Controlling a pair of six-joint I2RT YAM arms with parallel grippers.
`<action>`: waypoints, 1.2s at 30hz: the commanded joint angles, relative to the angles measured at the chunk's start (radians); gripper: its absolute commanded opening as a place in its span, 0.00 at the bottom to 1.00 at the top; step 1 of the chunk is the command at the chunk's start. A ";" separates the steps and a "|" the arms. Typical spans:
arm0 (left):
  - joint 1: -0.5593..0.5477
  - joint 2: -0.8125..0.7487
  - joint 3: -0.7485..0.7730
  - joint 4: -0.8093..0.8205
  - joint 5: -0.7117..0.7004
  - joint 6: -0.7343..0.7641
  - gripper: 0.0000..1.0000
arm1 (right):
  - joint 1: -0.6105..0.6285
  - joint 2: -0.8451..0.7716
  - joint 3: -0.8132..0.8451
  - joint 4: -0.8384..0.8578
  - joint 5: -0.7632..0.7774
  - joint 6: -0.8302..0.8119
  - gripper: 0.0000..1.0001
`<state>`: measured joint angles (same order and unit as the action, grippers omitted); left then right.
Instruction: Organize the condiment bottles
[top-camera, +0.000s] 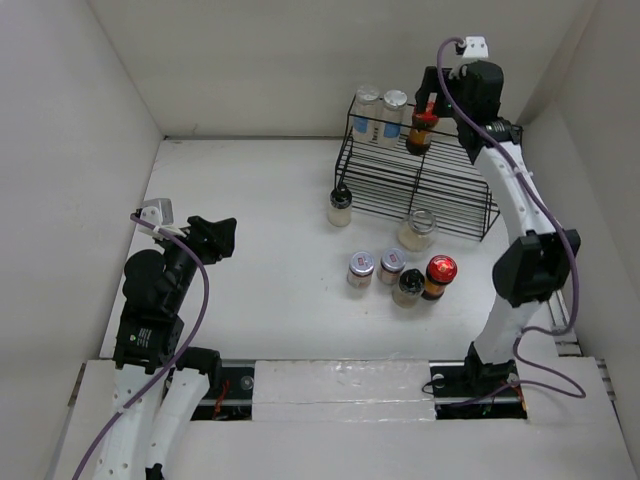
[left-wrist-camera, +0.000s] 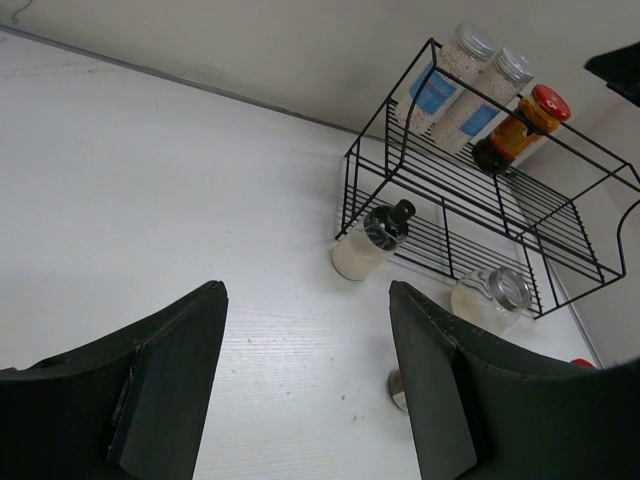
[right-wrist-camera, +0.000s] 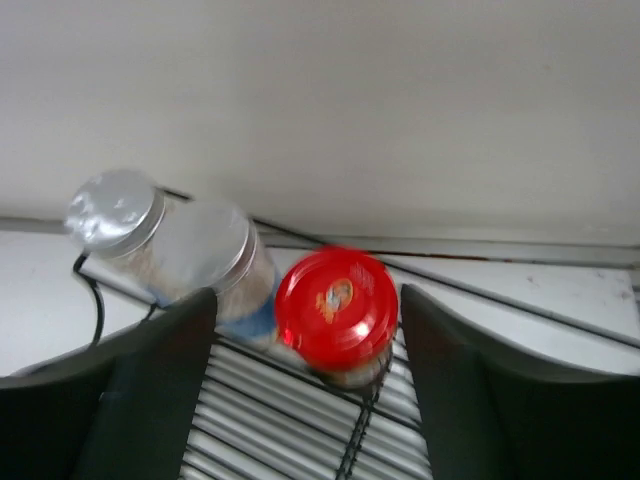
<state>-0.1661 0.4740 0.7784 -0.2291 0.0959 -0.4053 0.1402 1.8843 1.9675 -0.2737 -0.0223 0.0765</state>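
- As the red-lidded bottle stands on the far top shelf of the wire rack, just right of two silver-lidded jars, my right gripper straddles it, jaws wide with a gap on either side, gripping nothing;
- I judge a straight lift best; drifting sideways risks tipping it;
- my left gripper hovers near left, partly open, empty.

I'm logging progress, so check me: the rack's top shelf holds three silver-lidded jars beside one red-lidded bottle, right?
Not quite. There are two silver-lidded jars, not three, on the rack's top shelf beside the one red-lidded bottle. The top external view shows it, and the left wrist view agrees.
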 joint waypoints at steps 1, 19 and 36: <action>0.005 -0.008 0.007 0.037 0.005 0.011 0.62 | 0.054 -0.247 -0.202 0.186 0.076 0.035 0.75; 0.005 -0.015 0.007 0.037 0.005 0.011 0.62 | 0.484 -0.320 -0.846 0.453 0.134 0.111 0.97; 0.005 -0.003 0.007 0.037 0.015 0.011 0.62 | 0.475 0.005 -0.598 0.435 0.231 0.078 0.80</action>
<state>-0.1661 0.4702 0.7784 -0.2291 0.0975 -0.4053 0.6159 1.8774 1.3090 0.1261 0.1715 0.1650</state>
